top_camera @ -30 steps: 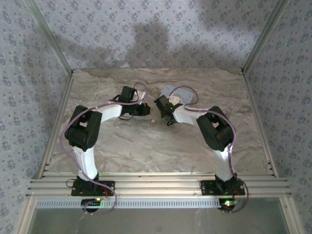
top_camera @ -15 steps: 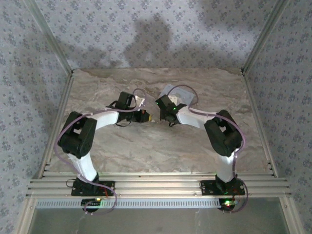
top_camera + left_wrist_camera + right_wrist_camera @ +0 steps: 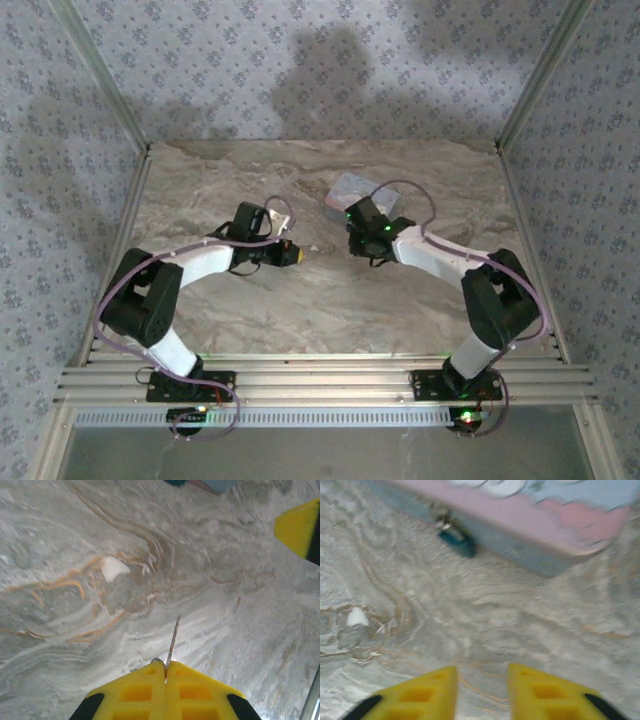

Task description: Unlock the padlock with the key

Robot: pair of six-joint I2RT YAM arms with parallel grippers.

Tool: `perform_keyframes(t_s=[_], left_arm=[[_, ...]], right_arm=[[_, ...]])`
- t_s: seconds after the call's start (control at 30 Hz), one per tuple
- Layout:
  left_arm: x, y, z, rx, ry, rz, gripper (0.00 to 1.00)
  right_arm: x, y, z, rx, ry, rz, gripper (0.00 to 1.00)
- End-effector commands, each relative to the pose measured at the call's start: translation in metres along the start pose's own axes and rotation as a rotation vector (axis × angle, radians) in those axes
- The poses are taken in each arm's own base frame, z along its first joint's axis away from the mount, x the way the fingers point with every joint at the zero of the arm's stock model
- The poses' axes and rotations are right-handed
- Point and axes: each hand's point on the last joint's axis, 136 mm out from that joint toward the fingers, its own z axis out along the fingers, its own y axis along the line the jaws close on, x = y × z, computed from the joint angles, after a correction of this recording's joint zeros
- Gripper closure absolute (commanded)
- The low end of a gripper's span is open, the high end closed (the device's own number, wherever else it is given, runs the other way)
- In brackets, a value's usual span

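One padlock (image 3: 457, 542) sits against one tin (image 3: 545, 525). The left jaws clench one key (image 3: 173, 640); the right jaws face the tin, released.

Here's a lab test cell: patterned walls (image 3: 320, 70) and aluminium rails (image 3: 320, 375) boxing in the marble-look table (image 3: 300, 310).

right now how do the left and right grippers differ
The left gripper is shut on the key, its blade sticking out ahead; the right gripper is open and empty. The left gripper looks down on marble table; the right gripper faces the padlock at the tin. Both have yellow fingers.
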Motion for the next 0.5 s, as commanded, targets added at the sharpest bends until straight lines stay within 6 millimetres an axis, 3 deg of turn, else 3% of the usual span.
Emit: perform_keyframes(t_s=[0.0, 0.07, 0.2, 0.47], left_arm=[[-0.054, 0.009, -0.005, -0.060, -0.087, -0.028, 1.00], [-0.075, 0.017, 0.000, -0.092, -0.098, -0.040, 1.00], [-0.114, 0.032, 0.020, -0.128, -0.106, -0.064, 1.00], [-0.168, 0.052, 0.061, -0.153, -0.077, -0.071, 1.00]], right_arm=[[-0.023, -0.025, -0.018, -0.006, -0.035, 0.131, 0.52], [-0.037, -0.036, -0.020, -0.032, -0.036, 0.187, 0.43], [-0.062, -0.058, -0.007, -0.092, 0.008, 0.295, 0.37], [-0.104, -0.071, 0.030, -0.189, 0.073, 0.307, 0.33]])
